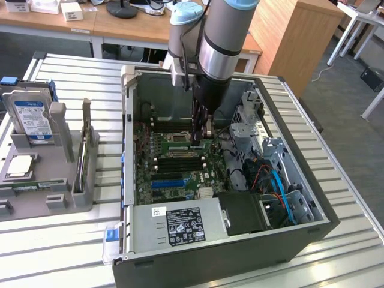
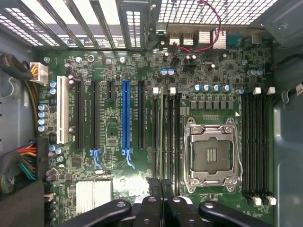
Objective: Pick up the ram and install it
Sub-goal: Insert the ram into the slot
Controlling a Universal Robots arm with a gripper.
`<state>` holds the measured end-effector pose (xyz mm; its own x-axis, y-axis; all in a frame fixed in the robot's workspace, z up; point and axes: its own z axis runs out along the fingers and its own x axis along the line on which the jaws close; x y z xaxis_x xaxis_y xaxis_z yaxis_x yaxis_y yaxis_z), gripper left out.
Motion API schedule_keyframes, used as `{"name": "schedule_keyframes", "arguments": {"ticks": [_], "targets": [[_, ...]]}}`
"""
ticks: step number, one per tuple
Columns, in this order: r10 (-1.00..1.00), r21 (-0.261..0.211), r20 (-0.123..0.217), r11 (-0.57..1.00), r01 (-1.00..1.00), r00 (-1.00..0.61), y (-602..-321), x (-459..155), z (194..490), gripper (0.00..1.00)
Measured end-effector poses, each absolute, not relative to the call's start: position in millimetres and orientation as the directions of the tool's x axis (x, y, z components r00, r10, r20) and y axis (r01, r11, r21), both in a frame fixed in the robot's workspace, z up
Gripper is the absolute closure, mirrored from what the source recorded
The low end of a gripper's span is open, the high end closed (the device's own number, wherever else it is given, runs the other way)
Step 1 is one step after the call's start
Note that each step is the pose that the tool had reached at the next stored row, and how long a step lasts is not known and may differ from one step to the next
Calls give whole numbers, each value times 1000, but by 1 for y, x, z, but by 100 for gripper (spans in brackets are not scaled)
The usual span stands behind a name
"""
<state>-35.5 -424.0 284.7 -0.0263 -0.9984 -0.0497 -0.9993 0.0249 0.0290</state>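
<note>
Ram [image 2: 161, 132] stands on edge, pinched at its near end by the gripper's [image 2: 160, 183] almost-closed fingers, lined up among the black memory slots [image 2: 175, 137] beside the CPU socket [image 2: 211, 153]. Its long axis follows those slots, with the far end toward the rear ports [image 2: 189, 38]. Seating looks to be the step in hand; it calls for straight, even downward pressure.

Silver-grey arm [image 1: 217, 42] with pale blue joint caps [image 1: 185, 10]; black tool [image 2: 160, 182], round screw heads [image 2: 121, 205]

Matt grey metal case [image 1: 240, 259]; ribbed metal table [image 1: 66, 252]
</note>
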Motion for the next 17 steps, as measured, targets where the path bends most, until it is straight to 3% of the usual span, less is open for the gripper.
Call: {"name": "schedule_keyframes", "arguments": {"ticks": [17], "targets": [[-998,29,-49,25,-999,-26,-424,-36,273,88]]}}
